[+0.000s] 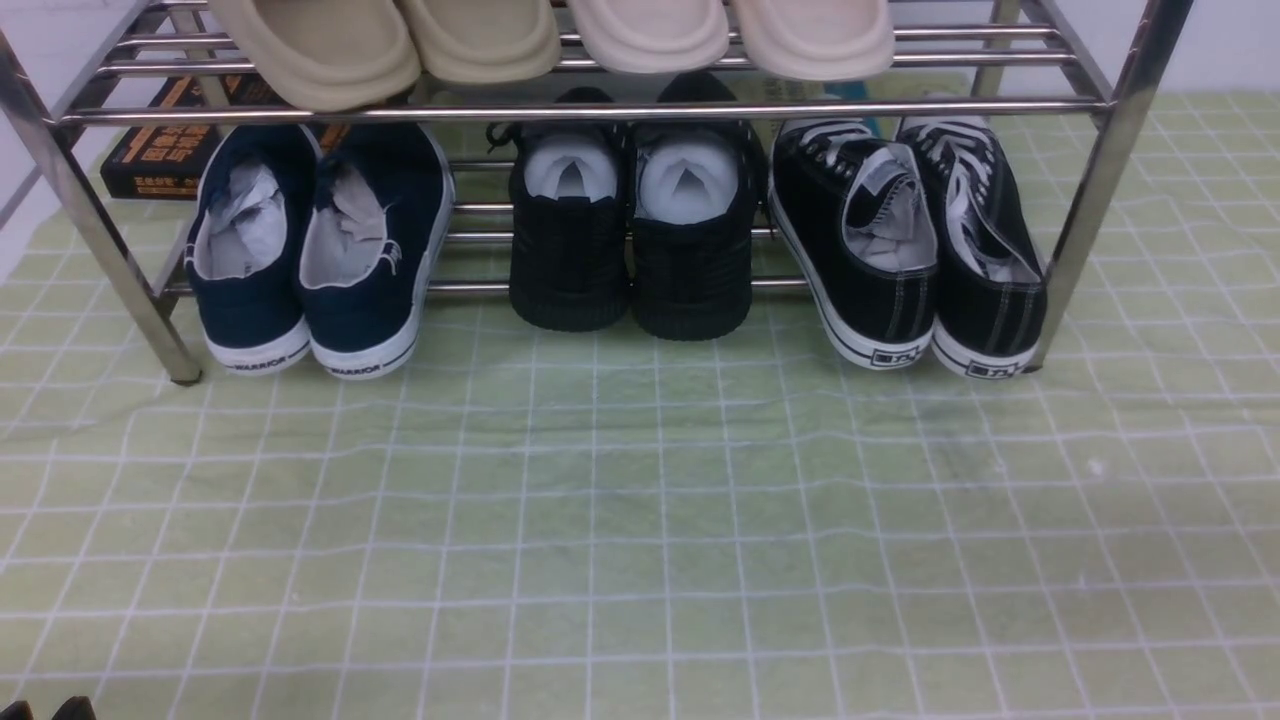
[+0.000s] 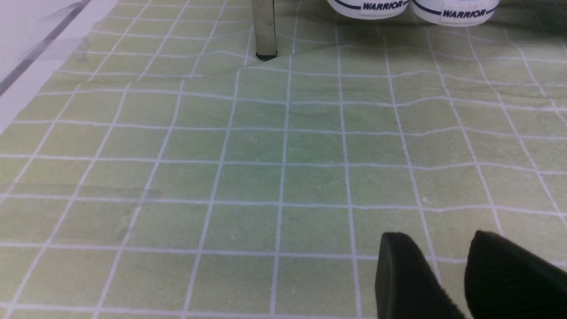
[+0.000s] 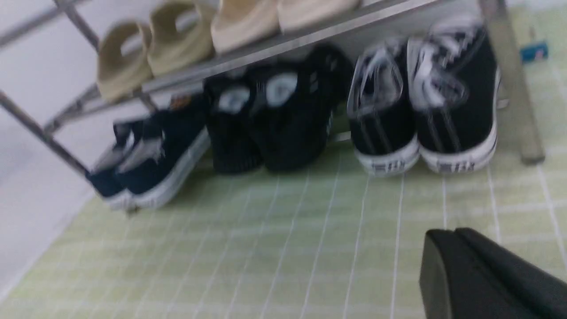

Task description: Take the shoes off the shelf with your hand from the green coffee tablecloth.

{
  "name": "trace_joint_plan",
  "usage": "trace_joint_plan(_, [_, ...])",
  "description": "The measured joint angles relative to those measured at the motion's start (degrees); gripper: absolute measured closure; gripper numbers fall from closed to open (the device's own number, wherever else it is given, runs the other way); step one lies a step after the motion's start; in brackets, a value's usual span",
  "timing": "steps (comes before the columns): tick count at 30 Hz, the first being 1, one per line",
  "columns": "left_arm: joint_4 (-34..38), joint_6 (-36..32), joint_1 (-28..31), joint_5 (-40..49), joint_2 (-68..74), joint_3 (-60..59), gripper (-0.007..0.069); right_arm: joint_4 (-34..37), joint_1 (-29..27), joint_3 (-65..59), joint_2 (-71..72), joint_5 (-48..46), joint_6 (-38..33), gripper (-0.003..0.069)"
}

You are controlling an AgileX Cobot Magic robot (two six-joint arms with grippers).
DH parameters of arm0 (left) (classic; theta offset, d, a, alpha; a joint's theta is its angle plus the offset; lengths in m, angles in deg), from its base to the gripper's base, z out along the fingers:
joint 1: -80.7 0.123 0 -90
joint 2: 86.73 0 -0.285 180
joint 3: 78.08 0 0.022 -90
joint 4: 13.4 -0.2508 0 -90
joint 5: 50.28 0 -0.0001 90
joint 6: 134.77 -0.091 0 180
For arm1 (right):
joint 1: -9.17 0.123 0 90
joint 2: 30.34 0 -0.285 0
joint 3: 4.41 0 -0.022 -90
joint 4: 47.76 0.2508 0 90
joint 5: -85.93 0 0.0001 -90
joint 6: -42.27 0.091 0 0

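The right gripper [image 3: 447,235] is pressed together and pinches nothing. It hangs well above the cloth [image 1: 640,520]. The shoes [image 1: 890,290] are in front of it and well apart from it, with bare cloth in between. This gripper's own picture is blurry, but you can see the two white heels pointing back at it.

The shoes sit on the low tier of the shelf [image 1: 600,110]. They are side by side and touch each other. Their heels tip down toward the cloth. I cannot tell if the heels touch it. They are at the robot's right end of the shelf, just beside the right leg [image 1: 1090,200].

The mesh shoes [image 1: 630,260] sit in the middle of the same tier, next to the shoes. The navy shoes [image 1: 320,260] sit at the other end. Pale slippers [image 1: 480,40] lie on the top tier, above all three pairs.

The left gripper [image 2: 438,239] is spread, and nothing is between its fingers. It is low over the cloth. In front of it, well apart, the left leg [image 2: 264,31] stands on the cloth. The white heels of the navy shoes are near that leg.
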Motion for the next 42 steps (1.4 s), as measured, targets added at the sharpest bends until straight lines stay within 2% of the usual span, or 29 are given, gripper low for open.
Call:
trace_joint_plan(4, [0.0, 0.0, 0.0, 0.0, 0.0, 0.0, 0.0383, -1.17, 0.0, 3.09, -12.94, -9.22, -0.5, 0.0663])
trace_joint_plan(6, [0.0, 0.0, 0.0, 0.0, 0.0, 0.0, 0.0383, -3.19, 0.0, 6.47, -25.6, -17.99, -1.99, 0.0663])
trace_joint_plan(7, [0.0, 0.0, 0.0, 0.0, 0.0, 0.0, 0.0383, -3.29, 0.0, 7.11, -26.45, -18.6, -2.12, 0.0663])
trace_joint_plan(9, [0.0, 0.0, 0.0, 0.0, 0.0, 0.0, 0.0383, -3.31, 0.0, 11.45, -37.05, -25.88, -4.81, 0.0663])
trace_joint_plan(13, [0.0, 0.0, 0.0, 0.0, 0.0, 0.0, 0.0383, -0.45, 0.0, 20.27, -48.65, -34.13, -9.87, 0.0663])
trace_joint_plan(17, [0.0, 0.0, 0.0, 0.0, 0.0, 0.0, 0.0383, 0.66, 1.76, 28.81, -54.67, -37.55, -10.95, 0.0663])
trace_joint_plan(18, [0.0, 0.0, 0.0, 0.0, 0.0, 0.0, 0.0383, -0.33, 4.37, 34.01, -56.81, -37.72, -10.04, 0.0663])
trace_joint_plan(20, [0.0, 0.0, 0.0, 0.0, 0.0, 0.0, 0.0383, -1.75, 6.16, 37.03, -57.74, -37.57, -8.85, 0.0663])
trace_joint_plan(21, [0.0, 0.0, 0.0, 0.0, 0.0, 0.0, 0.0383, -4.91, 9.22, 41.97, -59.08, -36.54, -6.46, 0.0663])
trace_joint_plan(22, [0.0, 0.0, 0.0, 0.0, 0.0, 0.0, 0.0383, -6.02, 9.59, 42.6, -59.39, -36.19, -5.64, 0.0663])
trace_joint_plan(25, [0.0, 0.0, 0.0, 0.0, 0.0, 0.0, 0.0383, -19.04, 15.51, 53.46, -62.98, -33.05, 4.23, 0.0659])
trace_joint_plan(26, [0.0, 0.0, 0.0, 0.0, 0.0, 0.0, 0.0383, -22.94, 16.81, 56.36, -64.37, -32.67, 7.24, 0.0659])
trace_joint_plan(27, [0.0, 0.0, 0.0, 0.0, 0.0, 0.0, 0.0383, -22.94, 17.06, 56.94, -64.37, -32.67, 7.24, 0.0659])
trace_joint_plan(28, [0.0, 0.0, 0.0, 0.0, 0.0, 0.0, 0.0383, -28.91, 18.68, 60.87, -66.62, -32.57, 11.4, 0.0657])
trace_joint_plan(32, [0.0, 0.0, 0.0, 0.0, 0.0, 0.0, 0.0383, -40.13, 22.06, 70.33, -74.29, -33.0, 17.34, 0.0645])
trace_joint_plan(36, [0.0, 0.0, 0.0, 0.0, 0.0, 0.0, 0.0383, -45.32, 23.32, 76.31, -80.73, -33.78, 20.06, 0.0608])
trace_joint_plan(39, [0.0, 0.0, 0.0, 0.0, 0.0, 0.0, 0.0383, -47.02, 23.32, 79.35, -85.11, -33.86, 21.12, 0.0543])
trace_joint_plan(41, [0.0, 0.0, 0.0, 0.0, 0.0, 0.0, 0.0383, -47.21, 23.32, 80.61, -88.08, -32.76, 21.49, 0.0476])
trace_joint_plan(42, [0.0, 0.0, 0.0, 0.0, 0.0, 0.0, 0.0383, -47.21, 23.32, 80.58, -88.23, -32.59, 21.49, 0.047])
